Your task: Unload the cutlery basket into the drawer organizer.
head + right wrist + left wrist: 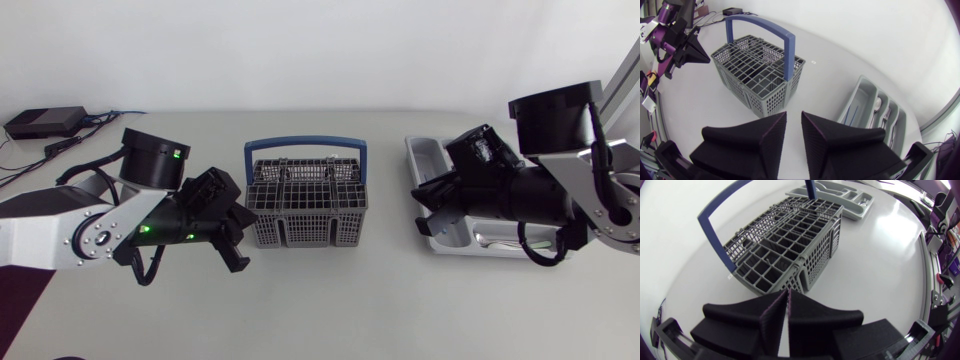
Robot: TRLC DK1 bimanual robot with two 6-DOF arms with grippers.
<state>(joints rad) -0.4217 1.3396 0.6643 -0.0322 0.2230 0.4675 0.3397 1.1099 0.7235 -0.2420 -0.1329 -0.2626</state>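
The grey cutlery basket (305,200) with a blue handle (303,146) stands mid-table; no cutlery shows in its cells (790,245). The grey drawer organizer (425,150) lies at the right, partly hidden under my right arm. A spoon and fork (880,107) lie in its compartments. My left gripper (238,240) hangs just left of the basket, shut with nothing in it (788,310). My right gripper (430,195) is over the organizer's left end. Its fingers (767,135) stand a narrow gap apart with nothing between them.
A black box with cables (45,122) lies at the far left back of the table. My left gripper (690,47) shows beyond the basket (757,65) in the right wrist view. Bare tabletop lies between basket and organizer (837,195).
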